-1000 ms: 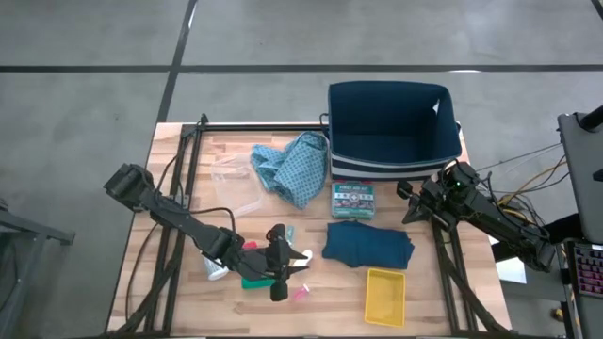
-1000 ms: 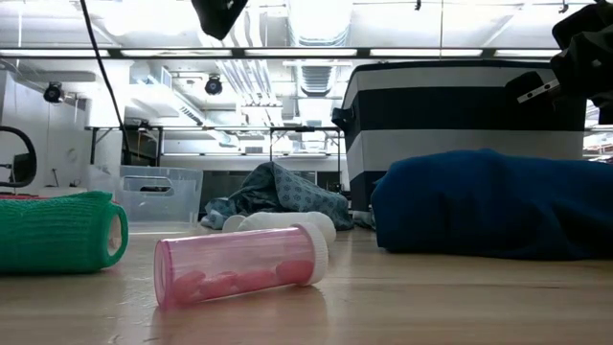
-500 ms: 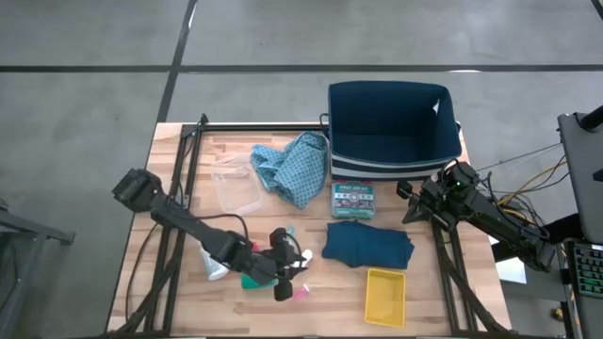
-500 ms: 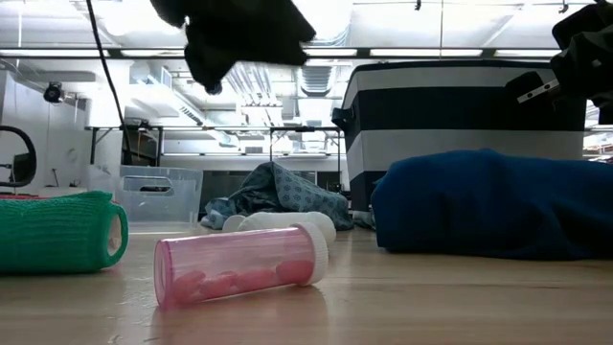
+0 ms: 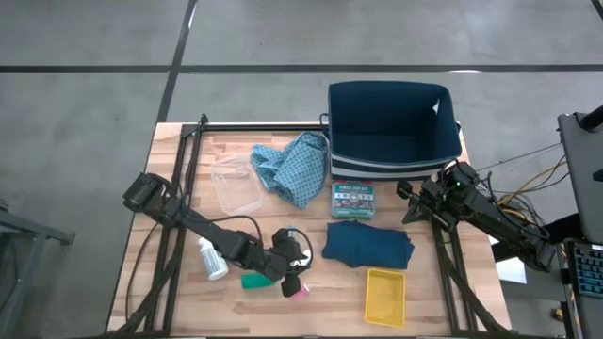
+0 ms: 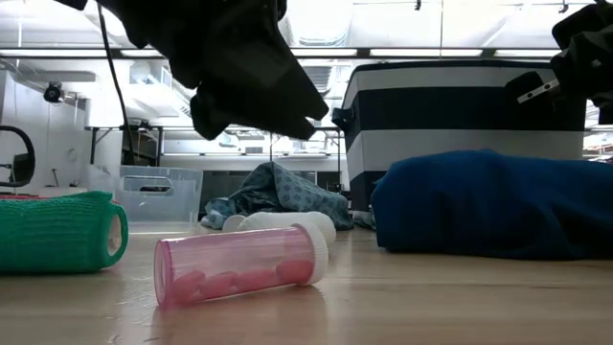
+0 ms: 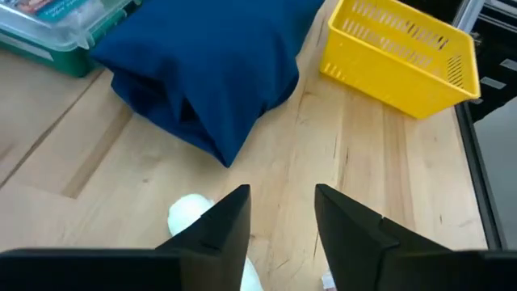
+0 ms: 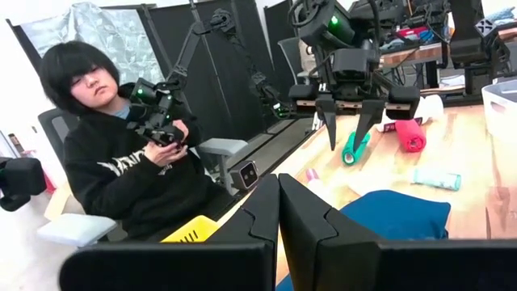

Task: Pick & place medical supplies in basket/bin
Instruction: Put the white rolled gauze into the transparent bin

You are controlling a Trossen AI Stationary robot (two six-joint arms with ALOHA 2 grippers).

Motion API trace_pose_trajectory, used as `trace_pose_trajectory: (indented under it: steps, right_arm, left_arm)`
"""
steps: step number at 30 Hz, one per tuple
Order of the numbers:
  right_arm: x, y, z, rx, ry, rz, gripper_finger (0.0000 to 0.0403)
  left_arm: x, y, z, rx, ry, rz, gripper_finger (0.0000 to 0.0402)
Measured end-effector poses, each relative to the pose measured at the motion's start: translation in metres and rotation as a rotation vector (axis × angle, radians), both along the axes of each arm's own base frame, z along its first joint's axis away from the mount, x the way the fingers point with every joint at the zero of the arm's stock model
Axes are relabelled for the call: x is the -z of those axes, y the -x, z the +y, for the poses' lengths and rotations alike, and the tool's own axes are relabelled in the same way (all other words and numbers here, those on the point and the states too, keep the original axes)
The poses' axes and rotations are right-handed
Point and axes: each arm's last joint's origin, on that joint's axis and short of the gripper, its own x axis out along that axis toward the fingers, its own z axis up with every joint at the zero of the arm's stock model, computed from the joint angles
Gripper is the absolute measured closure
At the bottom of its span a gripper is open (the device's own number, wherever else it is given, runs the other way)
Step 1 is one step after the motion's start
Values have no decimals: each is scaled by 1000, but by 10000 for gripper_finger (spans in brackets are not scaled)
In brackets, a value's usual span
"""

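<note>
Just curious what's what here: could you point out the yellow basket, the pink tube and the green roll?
yellow basket (image 5: pixel 385 295), high view, bare floor.
pink tube (image 6: pixel 235 265), low view, side wall.
green roll (image 6: pixel 57 230), low view, woven side.

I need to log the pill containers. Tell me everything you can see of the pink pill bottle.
The pink pill bottle is a see-through pink plastic cylinder with a white cap at one end and pink pills inside. It lies on its side on the wooden table, near the front edge, touching nothing else that shows. A green bandage roll lies beside it, apart; the left gripper hangs above without touching.
</note>
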Motion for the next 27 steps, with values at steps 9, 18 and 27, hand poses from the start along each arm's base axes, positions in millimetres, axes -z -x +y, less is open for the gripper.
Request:
trace_pose_trajectory:
  steps: [9, 18, 27]
  right_arm:
    - [0, 0, 0, 0, 0, 0, 394]
    - [0, 0, 0, 0, 0, 0, 394]
    - [0, 0, 0, 0, 0, 0, 394]
  left_arm:
    - [3, 1, 0, -29, 27, 17, 163]
    - [11, 7, 7, -127, 48, 119, 94]
    - [11, 7, 8, -136, 57, 119, 37]
